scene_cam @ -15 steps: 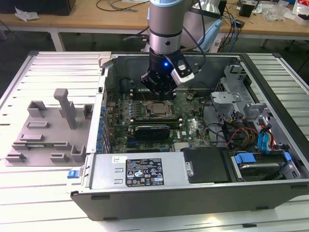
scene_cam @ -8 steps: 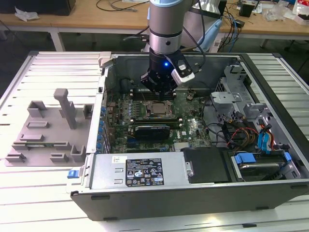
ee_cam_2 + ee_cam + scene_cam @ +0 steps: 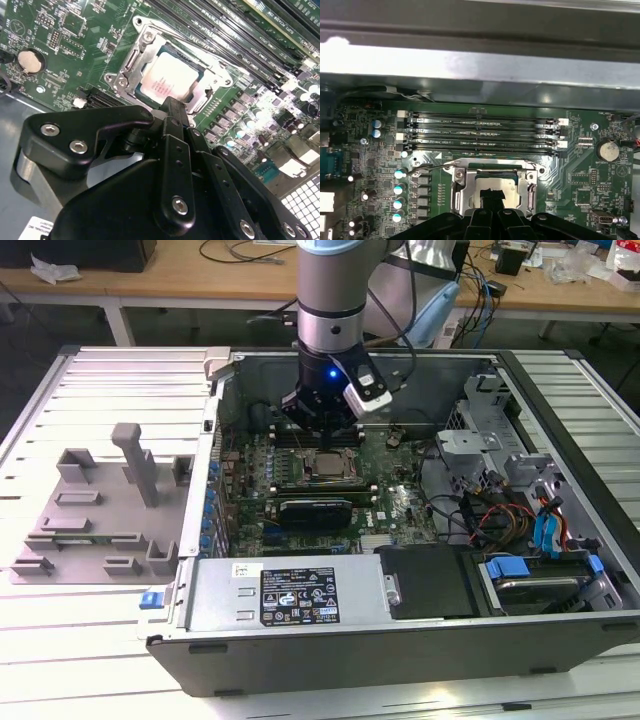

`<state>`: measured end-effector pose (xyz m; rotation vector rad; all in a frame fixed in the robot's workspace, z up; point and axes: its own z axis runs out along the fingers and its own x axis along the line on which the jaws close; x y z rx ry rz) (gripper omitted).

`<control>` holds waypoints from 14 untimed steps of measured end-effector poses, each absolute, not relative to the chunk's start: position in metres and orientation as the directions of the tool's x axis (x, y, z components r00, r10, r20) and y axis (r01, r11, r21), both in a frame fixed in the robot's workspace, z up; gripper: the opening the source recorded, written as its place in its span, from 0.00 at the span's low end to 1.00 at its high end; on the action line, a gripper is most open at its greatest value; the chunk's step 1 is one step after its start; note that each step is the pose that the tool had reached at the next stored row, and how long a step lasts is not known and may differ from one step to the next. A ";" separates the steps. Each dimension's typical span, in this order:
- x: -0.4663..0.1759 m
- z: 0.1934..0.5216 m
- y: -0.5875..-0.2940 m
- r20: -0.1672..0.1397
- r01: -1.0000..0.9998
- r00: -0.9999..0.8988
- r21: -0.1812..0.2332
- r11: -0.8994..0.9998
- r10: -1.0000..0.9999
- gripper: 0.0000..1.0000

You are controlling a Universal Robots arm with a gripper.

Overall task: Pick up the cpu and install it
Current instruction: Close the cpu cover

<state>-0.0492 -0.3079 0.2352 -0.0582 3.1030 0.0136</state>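
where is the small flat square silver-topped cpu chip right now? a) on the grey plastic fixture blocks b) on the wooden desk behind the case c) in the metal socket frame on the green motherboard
c: the cpu chip lies flat inside the metal socket frame on the green motherboard.

Even overhead light fills the exterior view, bright on the slatted table (image 3: pixel 90 370) and dimmer inside the computer case (image 3: pixel 400 640); a blue lamp (image 3: pixel 331 372) glows on the arm (image 3: pixel 335 290); in the second wrist view glare whitens the cpu (image 3: pixel 167 82) and its metal frame (image 3: pixel 135 65); in the first wrist view the case wall (image 3: pixel 470 62) washes out pale, while the motherboard (image 3: pixel 370 150) beneath sits duller.
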 end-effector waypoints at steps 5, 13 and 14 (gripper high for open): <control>-0.050 0.235 -0.308 -0.038 -0.038 -0.999 0.008 0.999 -0.037 0.11; -0.056 0.235 -0.308 -0.038 -0.038 -0.999 0.008 0.999 -0.037 0.11; -0.059 0.235 -0.308 -0.038 -0.038 -0.999 0.008 0.999 -0.037 0.11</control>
